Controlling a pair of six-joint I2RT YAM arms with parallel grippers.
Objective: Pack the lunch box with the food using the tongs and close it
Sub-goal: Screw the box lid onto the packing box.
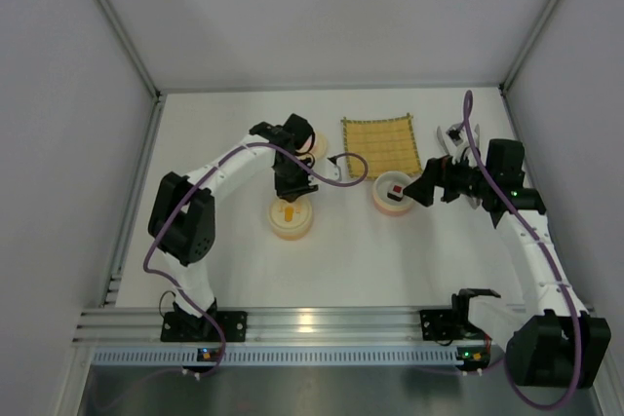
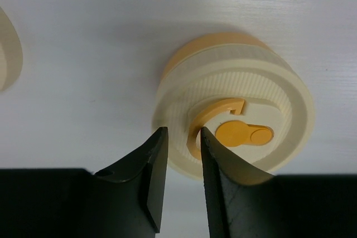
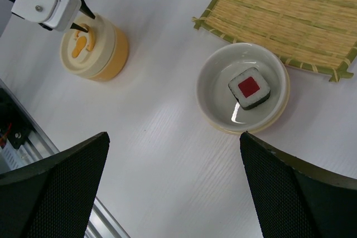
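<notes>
The lunch box (image 1: 292, 219) is a round yellow tub with a cream lid (image 2: 279, 93) that has an orange curved handle (image 2: 215, 110). My left gripper (image 2: 183, 140) hangs right over it, jaws narrowly open. The handle's end shows in the gap beside the right finger; nothing is pinched. A piece of food (image 3: 249, 86), black and white with a red top, lies in a cream round dish (image 3: 207, 101). My right gripper (image 3: 174, 137) stands wide open and empty, just short of that dish. The silvery tongs (image 1: 450, 135) lie right of the mat, partly hidden by the right arm's cable.
A yellow woven mat (image 1: 380, 143) lies at the back, touching the dish's far side (image 3: 290, 9). Another cream round piece (image 1: 312, 148) sits behind the left gripper. White walls close the table on three sides; a metal rail (image 1: 312, 323) runs along the near edge.
</notes>
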